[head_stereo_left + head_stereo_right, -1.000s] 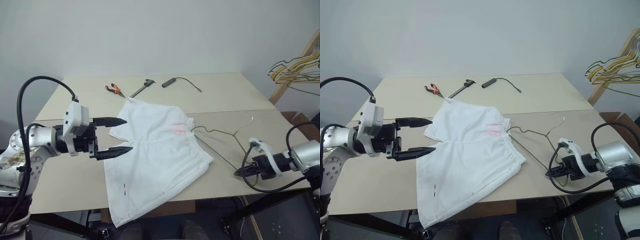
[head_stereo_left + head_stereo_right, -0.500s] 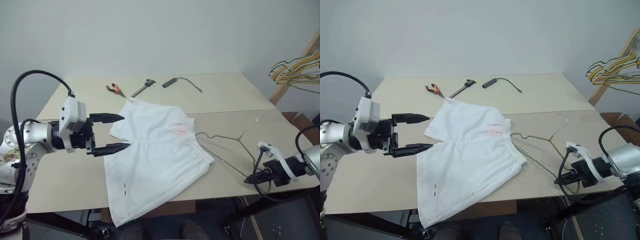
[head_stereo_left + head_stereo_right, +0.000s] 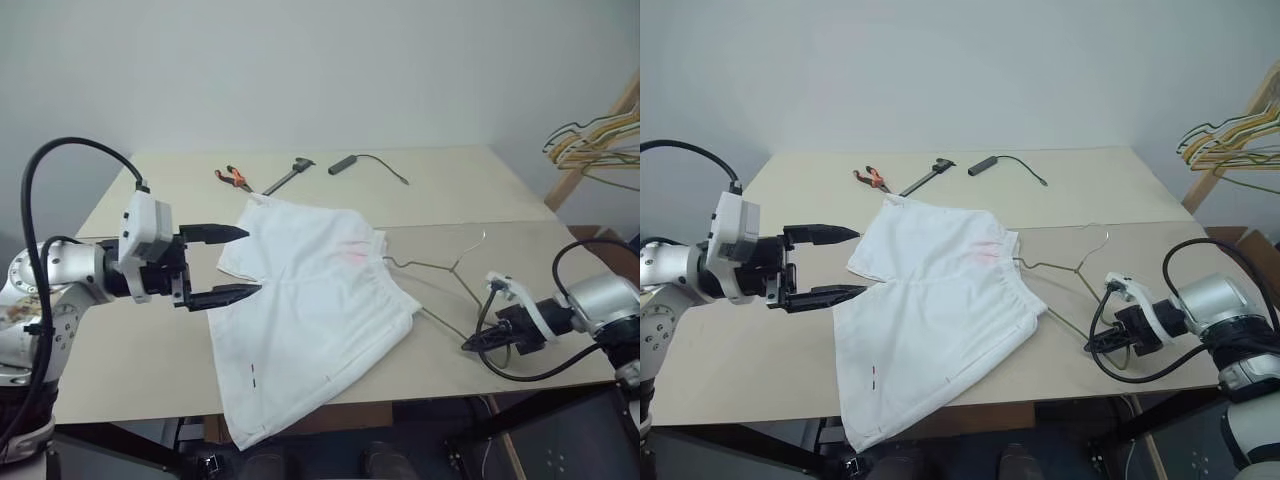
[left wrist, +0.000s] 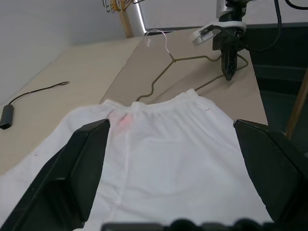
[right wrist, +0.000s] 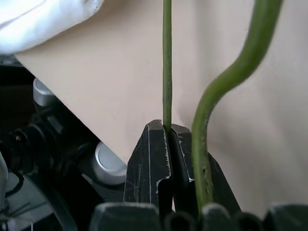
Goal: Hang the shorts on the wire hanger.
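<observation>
Lying flat: one shorts (image 3: 310, 310), one wire hanger (image 3: 447, 268) pinched by right claw (image 3: 472, 345); left claw (image 3: 245, 262) released.

The near hem of the white cloth shorts (image 3: 310, 320) hangs over the near edge of the pale beige surface (image 3: 140, 370), so that edge is hidden beneath it. The left end of the thin dark olive-grey wire hanger (image 3: 445, 272) runs under the waistband and cannot be traced. The bunch of yellowish and grey hangers (image 3: 600, 140) at far right is cut off by the frame edge. The small dark tools (image 3: 265, 176) at the far side include orange-handled pliers.
</observation>
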Controlling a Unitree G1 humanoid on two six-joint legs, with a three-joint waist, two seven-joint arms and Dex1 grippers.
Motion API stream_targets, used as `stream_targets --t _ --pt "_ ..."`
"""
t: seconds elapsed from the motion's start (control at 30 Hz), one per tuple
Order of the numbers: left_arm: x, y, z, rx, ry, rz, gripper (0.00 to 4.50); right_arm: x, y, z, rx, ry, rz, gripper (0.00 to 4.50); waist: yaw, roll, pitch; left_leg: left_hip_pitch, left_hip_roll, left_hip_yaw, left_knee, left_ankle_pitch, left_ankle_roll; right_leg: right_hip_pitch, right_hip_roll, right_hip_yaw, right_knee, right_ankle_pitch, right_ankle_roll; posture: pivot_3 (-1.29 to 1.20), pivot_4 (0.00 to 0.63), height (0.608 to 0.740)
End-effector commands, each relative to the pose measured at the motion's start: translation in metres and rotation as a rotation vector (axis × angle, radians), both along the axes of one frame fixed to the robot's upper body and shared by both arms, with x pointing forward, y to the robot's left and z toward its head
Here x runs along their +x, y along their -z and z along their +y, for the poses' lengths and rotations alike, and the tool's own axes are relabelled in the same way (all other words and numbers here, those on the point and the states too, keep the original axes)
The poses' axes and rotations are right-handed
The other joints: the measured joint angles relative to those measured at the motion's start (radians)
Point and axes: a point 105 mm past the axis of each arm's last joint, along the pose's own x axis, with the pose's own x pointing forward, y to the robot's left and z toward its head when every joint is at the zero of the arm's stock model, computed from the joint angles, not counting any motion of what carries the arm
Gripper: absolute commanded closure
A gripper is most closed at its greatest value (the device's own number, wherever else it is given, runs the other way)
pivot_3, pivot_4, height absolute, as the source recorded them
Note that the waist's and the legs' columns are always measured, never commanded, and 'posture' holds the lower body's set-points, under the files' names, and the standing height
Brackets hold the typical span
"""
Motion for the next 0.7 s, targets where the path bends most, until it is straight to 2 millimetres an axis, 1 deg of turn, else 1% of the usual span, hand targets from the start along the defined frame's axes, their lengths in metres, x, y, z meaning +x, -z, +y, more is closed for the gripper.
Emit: stream_targets --t 0.03,0.1,0.2,0.27,0.3,0.33,0.43,0.53,0.6,0.7 --pt "-0.005 -0.013 0.002 0.013 -0.005 -0.069 0.02 -0.006 -0.014 -0.002 0.027 -0.071 -0.008 4.50 0.003 0.000 0.000 0.000 0.000 0.000 0.000 0.000 0.000 0.000 0.000 0.000 0.000 0.000 0.000 0.13 0.000 0.740" --pt "-0.007 -0.011 0.003 0.016 -0.009 -0.070 0.02 -0.011 -0.023 -0.004 0.034 -0.089 -0.016 4.50 0.011 0.000 0.000 0.000 0.000 0.000 0.000 0.000 0.000 0.000 -0.001 0.000 0.000 0.000 0.000 0.13 0.000 0.740" --pt "-0.009 -0.010 0.002 0.015 -0.011 -0.068 0.02 -0.031 -0.037 0.002 0.064 -0.160 0.005 4.50 0.025 0.001 0.001 0.000 0.001 -0.001 0.000 0.000 0.000 0.000 -0.001 -0.001 0.000 0.000 0.000 0.14 0.000 0.740" --pt "-0.010 -0.009 0.002 0.012 -0.011 -0.065 0.02 -0.043 -0.038 0.004 0.074 -0.183 0.040 4.50 0.028 0.001 0.001 0.000 0.001 -0.001 -0.001 0.000 0.000 -0.001 -0.001 -0.002 0.000 0.000 -0.001 0.13 0.000 0.740" --pt "-0.010 -0.008 0.001 0.010 -0.011 -0.064 0.02 -0.044 -0.035 0.003 0.067 -0.178 0.050 4.50 0.029 0.000 0.000 0.000 0.001 -0.001 -0.001 0.000 -0.001 0.000 0.000 -0.002 0.000 -0.001 -0.001 0.12 0.000 0.740" --pt "-0.009 -0.008 0.000 0.010 -0.010 -0.063 0.02 -0.040 -0.030 -0.001 0.045 -0.153 0.048 4.50 0.028 0.000 0.000 0.000 0.002 -0.001 -0.001 0.000 -0.001 0.000 0.000 -0.003 0.000 -0.001 -0.001 0.12 0.000 0.740" --pt "-0.008 -0.006 -0.001 0.012 -0.003 -0.061 0.02 -0.014 -0.017 -0.006 -0.005 -0.039 0.013 4.50 0.022 -0.002 -0.001 0.003 0.002 0.000 0.000 0.000 -0.001 0.002 0.000 -0.002 -0.001 0.000 -0.001 0.12 0.000 0.740" --pt "-0.008 -0.007 -0.002 0.014 0.011 -0.060 0.02 0.007 -0.012 -0.006 -0.004 0.037 -0.013 4.50 0.021 -0.001 0.000 0.003 0.001 0.002 0.000 0.000 -0.001 0.002 0.000 -0.001 0.000 0.000 -0.002 0.12 0.000 0.740" --pt "-0.007 -0.007 -0.003 0.017 0.014 -0.061 0.02 0.017 -0.008 -0.004 -0.006 0.057 -0.018 4.50 0.024 -0.001 0.000 0.003 0.001 0.001 0.000 0.000 -0.001 0.001 0.000 -0.001 0.000 0.000 -0.002 0.12 0.000 0.740" --pt "-0.008 -0.008 -0.002 0.020 0.015 -0.062 0.02 0.024 -0.007 0.006 0.030 0.050 -0.019 4.50 0.029 -0.001 0.000 0.001 0.000 0.000 0.000 0.000 -0.001 0.000 0.001 -0.002 0.000 0.000 -0.002 0.13 0.000 0.740"
